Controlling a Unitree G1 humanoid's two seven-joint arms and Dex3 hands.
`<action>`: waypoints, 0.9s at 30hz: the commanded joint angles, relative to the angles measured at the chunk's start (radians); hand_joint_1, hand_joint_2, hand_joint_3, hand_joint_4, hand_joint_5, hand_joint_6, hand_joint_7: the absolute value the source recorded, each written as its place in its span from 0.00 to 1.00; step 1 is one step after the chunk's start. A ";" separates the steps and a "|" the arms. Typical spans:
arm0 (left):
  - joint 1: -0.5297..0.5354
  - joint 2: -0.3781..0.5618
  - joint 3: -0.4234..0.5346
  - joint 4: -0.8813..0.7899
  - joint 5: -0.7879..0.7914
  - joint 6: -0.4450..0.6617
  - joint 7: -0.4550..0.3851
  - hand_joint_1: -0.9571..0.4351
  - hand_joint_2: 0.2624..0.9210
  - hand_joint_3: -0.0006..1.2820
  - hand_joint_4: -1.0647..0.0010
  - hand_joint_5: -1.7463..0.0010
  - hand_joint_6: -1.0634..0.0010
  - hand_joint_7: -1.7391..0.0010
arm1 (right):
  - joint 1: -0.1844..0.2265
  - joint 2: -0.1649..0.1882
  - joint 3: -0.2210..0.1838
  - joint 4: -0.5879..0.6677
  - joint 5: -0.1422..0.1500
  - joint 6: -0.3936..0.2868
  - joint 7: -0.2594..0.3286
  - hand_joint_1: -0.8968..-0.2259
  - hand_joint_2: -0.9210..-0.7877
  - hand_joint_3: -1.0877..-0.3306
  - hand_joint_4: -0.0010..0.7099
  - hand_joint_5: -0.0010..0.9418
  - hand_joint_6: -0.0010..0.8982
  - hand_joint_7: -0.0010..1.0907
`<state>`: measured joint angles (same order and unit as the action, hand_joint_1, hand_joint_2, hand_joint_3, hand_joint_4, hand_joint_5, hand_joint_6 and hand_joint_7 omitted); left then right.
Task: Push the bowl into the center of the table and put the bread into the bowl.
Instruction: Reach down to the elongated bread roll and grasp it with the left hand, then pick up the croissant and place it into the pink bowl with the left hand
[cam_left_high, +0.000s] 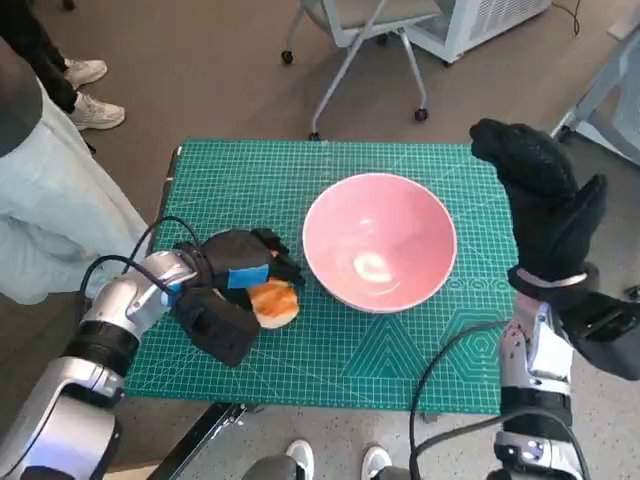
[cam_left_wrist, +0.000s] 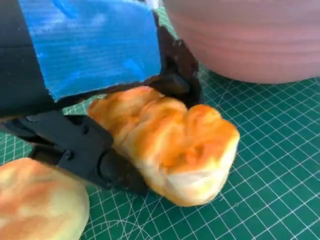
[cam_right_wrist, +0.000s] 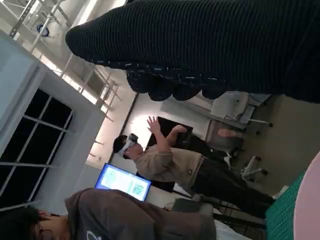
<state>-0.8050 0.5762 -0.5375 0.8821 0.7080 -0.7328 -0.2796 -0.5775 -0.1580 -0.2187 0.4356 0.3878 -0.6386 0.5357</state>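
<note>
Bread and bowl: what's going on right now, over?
Left hand grips the bread on the green mat. Right hand raised, holding nothing. Pink bowl mid-table, nothing inside. A second bread lies beside the left hand.

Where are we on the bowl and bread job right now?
Done: the pink bowl sits about mid-table on the green mat. In hand: the left hand grips the bread, low at the mat beside the bowl. Left: lift it into the bowl. The right hand is raised, holding nothing.

Silver-grey forearms trail black cables; left robot hand (cam_left_high: 232, 290) blue-taped black, right robot hand (cam_left_high: 540, 200) black-gloved.
</note>
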 joint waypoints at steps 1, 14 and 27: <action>0.000 -0.003 -0.016 0.023 0.005 -0.025 -0.016 0.69 0.98 0.02 0.31 0.36 0.33 0.38 | 0.019 -0.011 -0.002 0.005 0.002 0.013 0.007 0.31 0.00 0.47 0.26 0.00 0.19 0.28; -0.005 0.019 0.028 -0.027 -0.060 -0.020 -0.084 0.69 1.00 0.02 0.33 0.37 0.34 0.35 | 0.013 -0.009 -0.002 0.017 -0.004 0.004 0.005 0.31 0.00 0.47 0.26 0.00 0.18 0.27; 0.009 0.096 0.200 -0.323 -0.282 0.029 -0.232 0.69 0.99 0.02 0.30 0.37 0.34 0.37 | 0.005 -0.013 -0.009 0.032 0.001 -0.002 0.012 0.32 0.00 0.47 0.26 0.00 0.19 0.26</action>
<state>-0.7968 0.6556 -0.3651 0.6195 0.4609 -0.7198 -0.4817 -0.5796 -0.1637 -0.2260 0.4511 0.3895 -0.6418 0.5398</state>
